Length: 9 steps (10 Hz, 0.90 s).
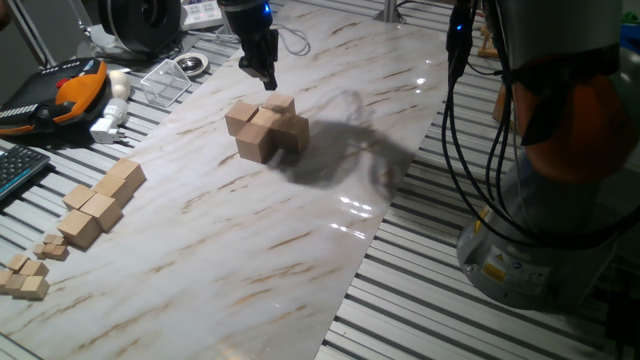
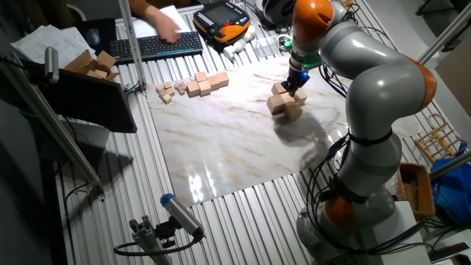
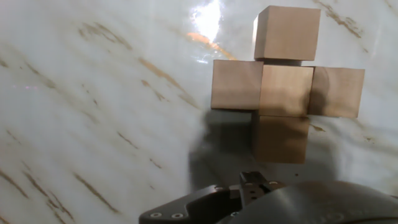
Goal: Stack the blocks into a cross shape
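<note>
Five tan blocks [image 1: 265, 127] lie together in a cross on the marble board [image 1: 200, 230], one in the middle and one on each side. The other fixed view shows the same blocks [image 2: 285, 103]. In the hand view the cross of blocks [image 3: 285, 90] sits up and to the right, with only the hand's dark body at the bottom edge. My gripper [image 1: 260, 75] hangs well above the cross, shut, with nothing between its fingers. From the other side the gripper [image 2: 296, 82] hovers over the cluster's far edge.
A row of joined tan cubes [image 1: 100, 205] and small cubelets [image 1: 25, 275] lie on the board at the left. A keyboard [image 1: 15, 170], an orange pendant [image 1: 60, 90] and a clear tray [image 1: 165, 80] stand behind. The robot base [image 1: 540, 250] is right. A person's hand [image 2: 165, 26] rests by the keyboard.
</note>
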Tool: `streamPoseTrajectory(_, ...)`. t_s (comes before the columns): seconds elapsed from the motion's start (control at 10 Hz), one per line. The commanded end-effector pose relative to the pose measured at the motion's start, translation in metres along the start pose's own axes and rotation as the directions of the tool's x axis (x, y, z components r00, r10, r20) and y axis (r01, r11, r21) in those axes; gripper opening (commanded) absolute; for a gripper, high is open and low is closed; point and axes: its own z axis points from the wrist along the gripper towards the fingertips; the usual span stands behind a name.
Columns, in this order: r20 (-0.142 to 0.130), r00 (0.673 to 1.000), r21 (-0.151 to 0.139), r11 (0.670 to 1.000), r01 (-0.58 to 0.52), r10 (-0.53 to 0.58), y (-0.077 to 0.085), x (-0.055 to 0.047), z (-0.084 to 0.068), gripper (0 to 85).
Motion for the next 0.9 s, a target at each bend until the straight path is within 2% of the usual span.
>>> streamPoseTrajectory(0.0, -0.004, 1.000, -0.002, 1.000, 0.000, 0.000, 0.0003, 0.0003, 0.0001, 0.0)
streamPoseTrajectory(0.5, -0.012, 1.000, -0.011, 1.000, 0.003, -0.003, 0.0015, 0.0005, 0.0006, 0.0)
streamPoseTrajectory(0.8, -0.003, 1.000, -0.005, 1.000, 0.004, -0.004, 0.0014, 0.0002, 0.0004, 0.0)
